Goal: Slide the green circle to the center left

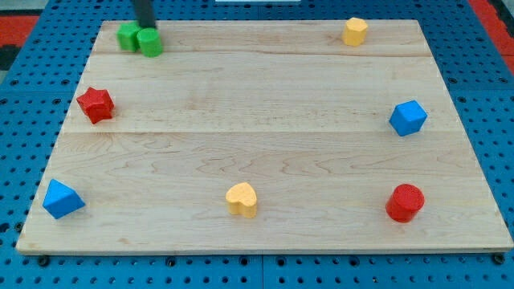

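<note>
The green circle (150, 42) sits near the board's top left corner. A second green block (128, 36) touches its left side. My tip (145, 27) comes down from the view's top edge and stands just behind the green circle, at its top edge, touching or nearly touching it.
A red star (95, 104) lies at the left, below the green blocks. A blue block (62, 199) is at the bottom left, a yellow heart (242, 199) at bottom centre, a red circle (405, 202) at bottom right, a blue hexagon (408, 118) at right, a yellow hexagon (355, 31) at top right.
</note>
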You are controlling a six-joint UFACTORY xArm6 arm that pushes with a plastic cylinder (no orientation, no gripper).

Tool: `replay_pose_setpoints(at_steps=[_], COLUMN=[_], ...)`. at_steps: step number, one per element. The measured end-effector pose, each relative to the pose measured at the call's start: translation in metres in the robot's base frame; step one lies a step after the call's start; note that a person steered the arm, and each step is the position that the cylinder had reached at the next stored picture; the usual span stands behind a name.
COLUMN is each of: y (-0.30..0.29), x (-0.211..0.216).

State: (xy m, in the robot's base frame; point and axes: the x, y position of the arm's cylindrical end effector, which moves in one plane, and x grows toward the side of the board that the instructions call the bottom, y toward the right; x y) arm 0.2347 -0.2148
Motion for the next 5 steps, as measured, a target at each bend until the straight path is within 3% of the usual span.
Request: replay_pose_setpoints(at_steps=[1,2,3,4,5], y=[0.036,0.045,0.04,0.095,0.074], x=[0.054,0.07,0.039,0.082,0.125])
